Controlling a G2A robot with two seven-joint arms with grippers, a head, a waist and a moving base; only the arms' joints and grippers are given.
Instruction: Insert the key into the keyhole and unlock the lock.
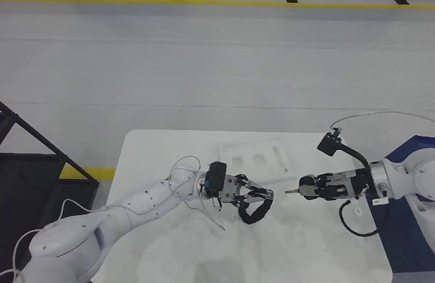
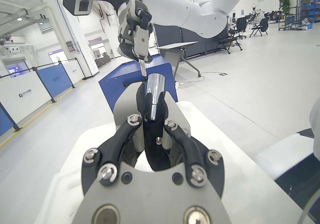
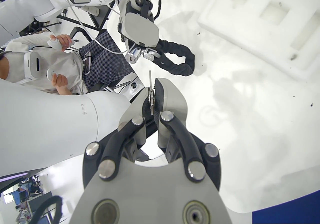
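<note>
**Mia:** What is the left gripper (image 2: 151,100) doing?

**Tom:** It is closed tight on the lock (image 2: 155,90). The lock is a shiny metal tube with a black cable loop (image 3: 180,60) hanging off it. The gripper holds it over the bench (image 1: 167,152).

**Mia:** And the right gripper (image 3: 153,101)?

**Tom:** It is pinched shut on the key (image 3: 150,80). The thin end of the key sticks out and points at the lock.

**Mia:** Is the key in?

**Tom:** Not yet. The tip is close to the keyhole (image 3: 130,59), but they do not touch. I think the tip sits a little to one side of the hole.

**Mia:** So what should happen?

**Tom:** I think the key has to line up first. The tip goes right in front of the hole, and the key lies straight like the tube. Then it pushes in slowly. If it goes in crooked, it may bump the metal rim and slip in the gripper. Once it is all the way in, it turns. The left gripper must hold firm so the lock does not spin too.

**Mia:** Is anything in the way?

**Tom:** Nothing between the key and the hole. The cable loop hangs off to the side.

**Mia:** What is farther off?

**Tom:** A white foam tray (image 1: 256,157) with three hollows lies on the bench, well apart from the grippers. A blue cabinet (image 1: 415,240) stands just beside the bench, by the right arm.
</note>
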